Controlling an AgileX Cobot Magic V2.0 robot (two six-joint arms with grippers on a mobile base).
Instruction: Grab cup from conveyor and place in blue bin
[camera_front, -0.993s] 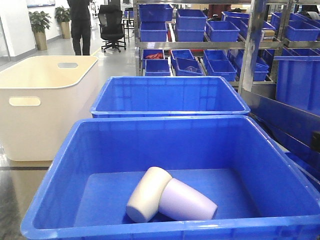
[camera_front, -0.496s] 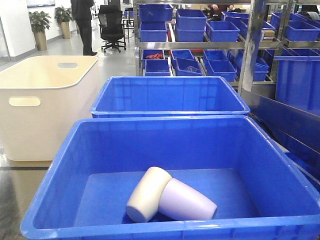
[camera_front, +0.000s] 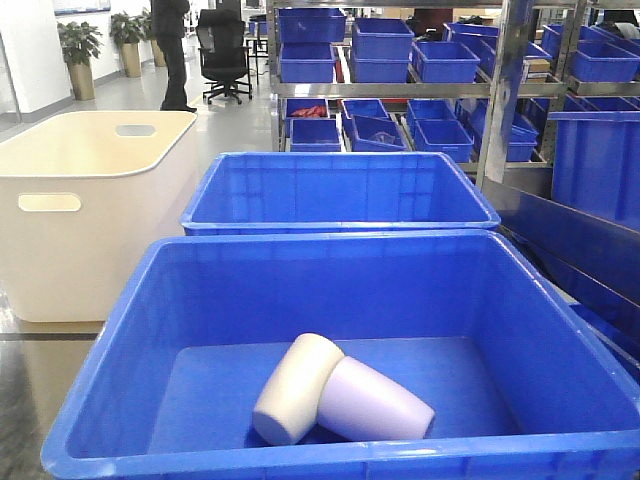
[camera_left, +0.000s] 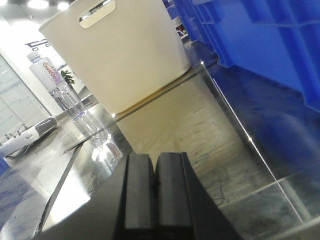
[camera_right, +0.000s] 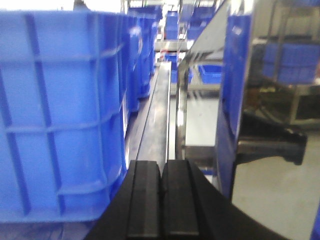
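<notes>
Two cups lie on their sides inside the near blue bin (camera_front: 110, 340): a cream cup (camera_front: 292, 388) and a pale lilac cup (camera_front: 378, 402) touching it. The conveyor is out of view. My left gripper (camera_left: 153, 159) is shut with nothing between its black pads, low over a glossy tabletop, with the bin's wall (camera_left: 270, 40) at the right. My right gripper (camera_right: 161, 167) is also shut and empty, beside the ribbed outer wall of the blue bin (camera_right: 55, 110). Neither arm appears in the front view.
A second blue bin (camera_front: 340, 190) stands behind the near one. A cream tub with handle cutouts (camera_front: 80, 200) sits at the left, also (camera_left: 125, 55). A water bottle (camera_left: 67, 95) stands on the table. Shelves of small blue bins (camera_front: 420, 60) fill the back; a person (camera_front: 172, 50) stands far left.
The person in the background has walked a little to the right. The cups, bins and left gripper have not visibly moved; the right gripper has moved lower.
</notes>
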